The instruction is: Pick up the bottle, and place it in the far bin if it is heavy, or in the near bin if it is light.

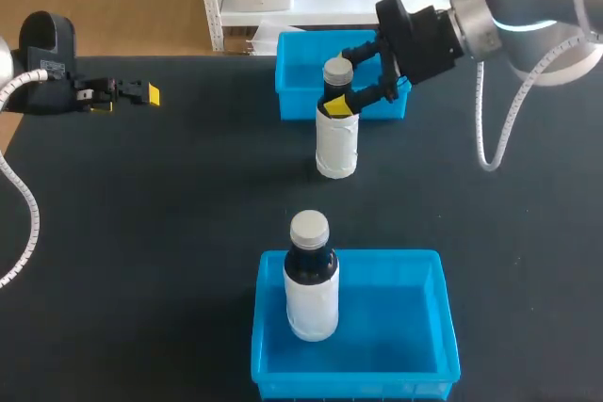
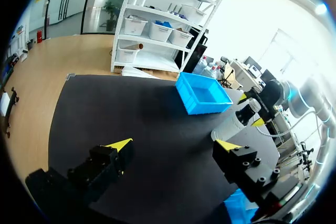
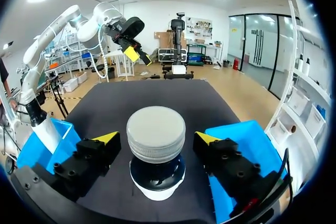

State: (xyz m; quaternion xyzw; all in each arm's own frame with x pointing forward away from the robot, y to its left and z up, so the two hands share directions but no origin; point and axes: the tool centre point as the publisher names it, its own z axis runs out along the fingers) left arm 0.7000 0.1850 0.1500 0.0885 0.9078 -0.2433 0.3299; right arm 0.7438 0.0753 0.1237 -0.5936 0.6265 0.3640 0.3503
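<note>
1. Evidently pre-grasp: the right gripper (image 1: 334, 84), jaws apart, straddles the neck of the bottle (image 1: 336, 143) standing upper centre, just before the far bin (image 1: 297, 91) (weight untested, so no bin is chosen).
2. The left gripper (image 1: 122, 96), jaws apart, idles upper left; another bottle (image 1: 311, 289) stands in the near bin (image 1: 424, 327).

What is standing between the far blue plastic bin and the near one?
In the head view, a white-labelled dark bottle with a grey cap stands there on the black tabletop.
</note>
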